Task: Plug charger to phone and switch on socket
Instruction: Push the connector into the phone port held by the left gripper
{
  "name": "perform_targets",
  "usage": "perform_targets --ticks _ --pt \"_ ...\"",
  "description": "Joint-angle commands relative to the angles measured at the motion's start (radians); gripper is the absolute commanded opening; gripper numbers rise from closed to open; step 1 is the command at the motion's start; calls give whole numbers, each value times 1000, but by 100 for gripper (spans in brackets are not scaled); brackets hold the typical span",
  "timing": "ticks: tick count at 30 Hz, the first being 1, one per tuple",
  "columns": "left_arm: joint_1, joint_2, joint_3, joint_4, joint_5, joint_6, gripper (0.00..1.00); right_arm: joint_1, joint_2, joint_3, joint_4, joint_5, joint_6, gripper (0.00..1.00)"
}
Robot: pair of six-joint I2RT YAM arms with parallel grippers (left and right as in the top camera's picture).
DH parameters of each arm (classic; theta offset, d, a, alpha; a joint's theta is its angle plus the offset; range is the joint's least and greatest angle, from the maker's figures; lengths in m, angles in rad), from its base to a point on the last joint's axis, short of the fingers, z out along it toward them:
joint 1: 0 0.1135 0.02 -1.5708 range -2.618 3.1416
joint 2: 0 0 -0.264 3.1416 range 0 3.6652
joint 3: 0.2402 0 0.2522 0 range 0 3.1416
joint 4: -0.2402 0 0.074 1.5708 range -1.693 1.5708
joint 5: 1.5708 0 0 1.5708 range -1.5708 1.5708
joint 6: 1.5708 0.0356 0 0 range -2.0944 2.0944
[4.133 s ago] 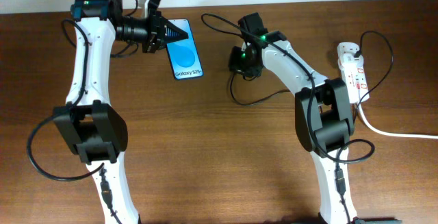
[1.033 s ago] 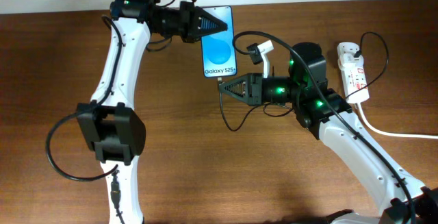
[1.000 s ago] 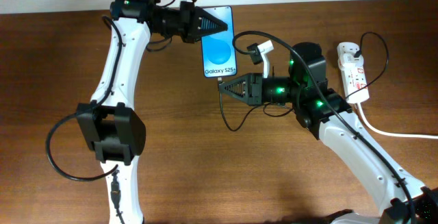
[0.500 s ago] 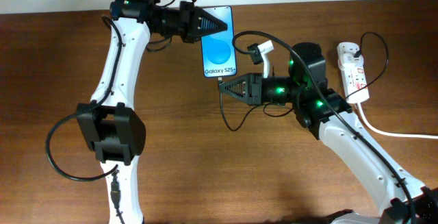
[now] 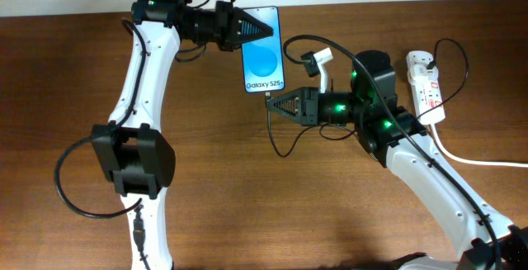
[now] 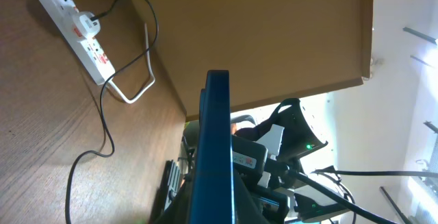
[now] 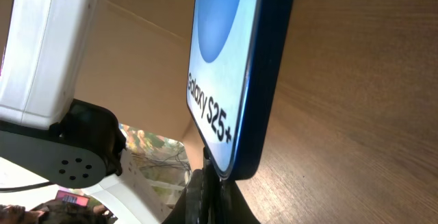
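Note:
The phone (image 5: 264,51), blue screen up, is at the back middle. My left gripper (image 5: 249,29) is shut on its far left corner; in the left wrist view the phone (image 6: 217,135) shows edge-on between the jaws of that gripper (image 6: 215,207). My right gripper (image 5: 274,103) is shut on the charger plug (image 5: 266,97), which is against the phone's near end. In the right wrist view the plug (image 7: 209,166) meets the phone (image 7: 229,66) at its bottom edge above the gripper (image 7: 209,190); I cannot tell if it is inserted. The socket strip (image 5: 426,84) lies at far right.
The black charger cable (image 5: 276,142) loops on the table below the plug and runs behind my right arm to an adapter on the strip (image 6: 75,27). The strip's thick white cord (image 5: 470,158) runs off the right edge. The table's back edge is close behind the phone.
Since four seconds ago my left gripper carried the phone right and back, and my right gripper brought the plug to its near end. In the last second the right gripper edged slightly right.

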Motion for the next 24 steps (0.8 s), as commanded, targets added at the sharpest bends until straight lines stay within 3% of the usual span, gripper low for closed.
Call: perform_targets --ticks 1,24 --pt "-9 -10 18 -2 47 -10 0 -17 7 0 16 17 -10 4" --pt "-17 -10 18 -2 47 -24 0 -22 7 0 37 -6 -10 4"
